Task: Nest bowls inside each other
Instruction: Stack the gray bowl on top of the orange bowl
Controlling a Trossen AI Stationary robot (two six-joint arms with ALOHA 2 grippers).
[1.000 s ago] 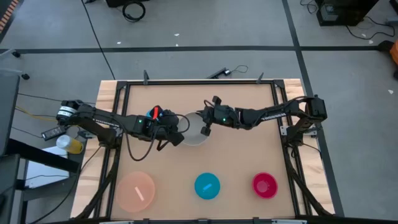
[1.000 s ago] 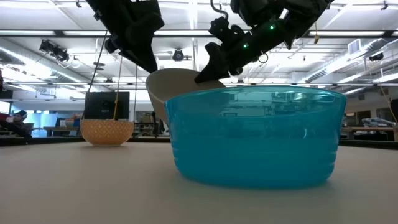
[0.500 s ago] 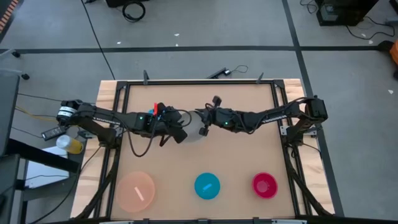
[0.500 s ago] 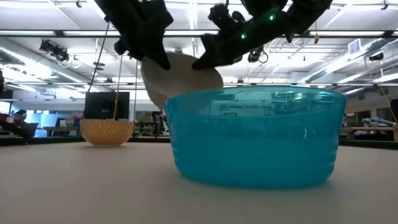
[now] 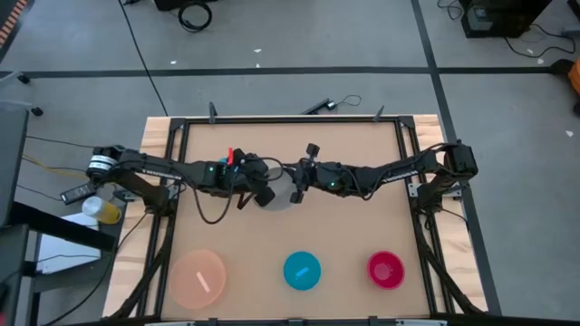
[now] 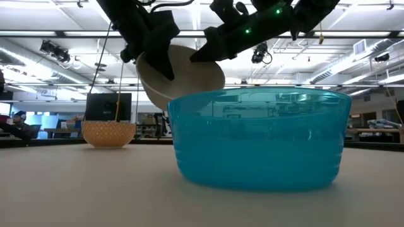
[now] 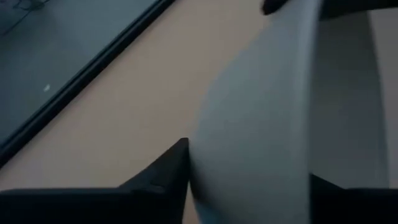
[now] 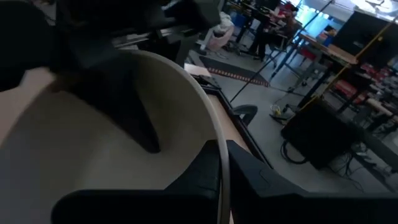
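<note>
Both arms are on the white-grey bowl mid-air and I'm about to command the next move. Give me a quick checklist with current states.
1. Right gripper shut on the white-grey bowl: ok, its fingers pinch the rim in the right wrist view.
2. Left gripper at the same bowl: its fingers straddle the wall, but whether it is gripping: cannot tell.
3. Bowl clear of the table: ok, it hangs tilted above the surface in the low view.
4. Pale peach bowl free to receive: ok, upright near the front left, nothing in it but a label.
5. Teal bowl and magenta-red bowl away from the arms: ok, along the front edge.
6. Light blue bowl: cannot tell, no view shows it clearly.
</note>
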